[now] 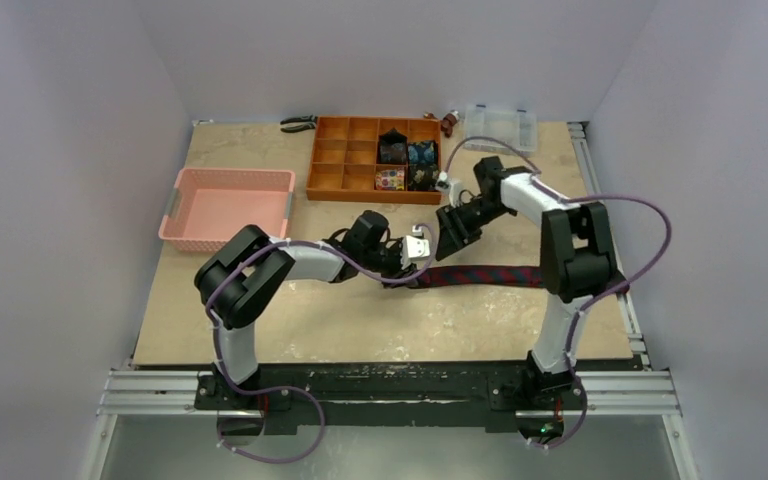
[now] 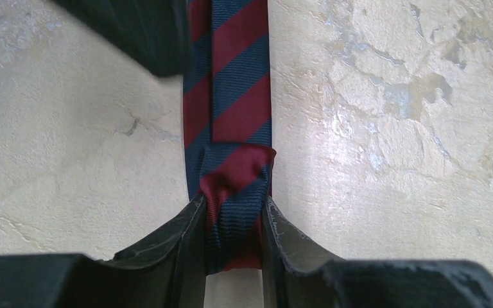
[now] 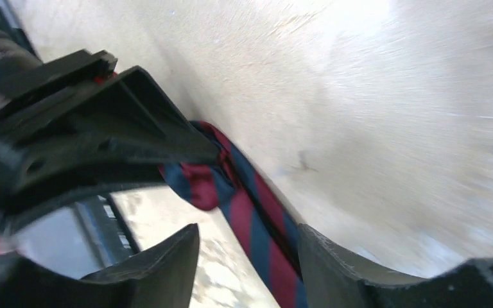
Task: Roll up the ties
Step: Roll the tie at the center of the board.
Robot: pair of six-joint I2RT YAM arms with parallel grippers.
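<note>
Left end effector (image 2: pixel 233 215) pinched folded end of tie (image 2: pixel 231 96); rest lay flat on surface (image 2: pixel 391 128). Right end effector (image 3: pixel 247 236) hovered over tie, jaws apart, gripping nothing.

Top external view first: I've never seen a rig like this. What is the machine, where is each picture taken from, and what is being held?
It is a robot: a left arm and a right arm, bolted at the near edge of a table. The wide picture looks down from above and behind them. The other two come from a camera on each wrist, looking past that arm's own fingers.

On the table lie a striped tie, a pink basket, an orange divided tray holding rolled ties, pliers and a clear box.

The left tool pinches the tie's folded-over end. The right tool is open, one finger on either side of the tie.
</note>
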